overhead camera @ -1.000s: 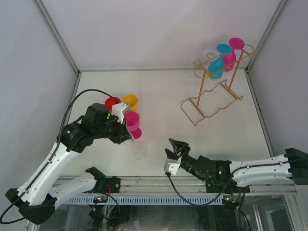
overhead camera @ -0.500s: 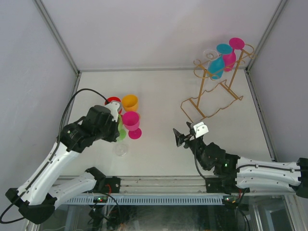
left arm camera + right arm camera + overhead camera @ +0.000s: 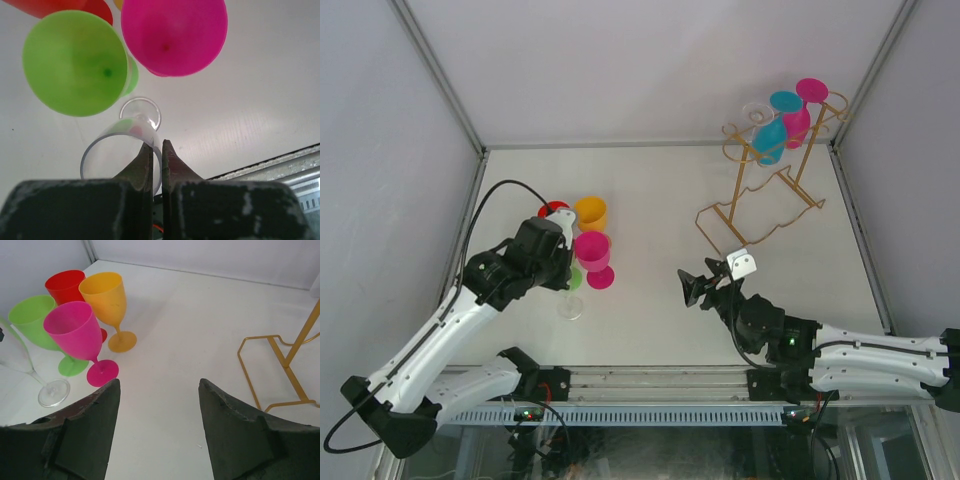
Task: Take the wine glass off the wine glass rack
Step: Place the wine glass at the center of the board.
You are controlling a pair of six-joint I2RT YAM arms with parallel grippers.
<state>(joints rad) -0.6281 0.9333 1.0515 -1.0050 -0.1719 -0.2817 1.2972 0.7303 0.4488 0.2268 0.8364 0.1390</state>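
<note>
The clear wine glass (image 3: 107,155) is pinched at its rim by the left gripper (image 3: 156,147), well apart from the wine glass rack (image 3: 300,337), with its foot beside the green glass (image 3: 75,62) and pink glass (image 3: 172,35). The right gripper (image 3: 159,383) is held spread wide, nearer the rack.

No lettering, label, brand, number or sign can be read in any view, neither on the wine glass rack (image 3: 304,331) nor on the table (image 3: 190,315).

clear glass (image 3: 17,357): bowl cropped, left of right claw (image 3: 159,382) | wine glass rack (image 3: 300,340): top cropped, right of it | green glass (image 3: 576,279): partly hidden behind pink glass
</note>
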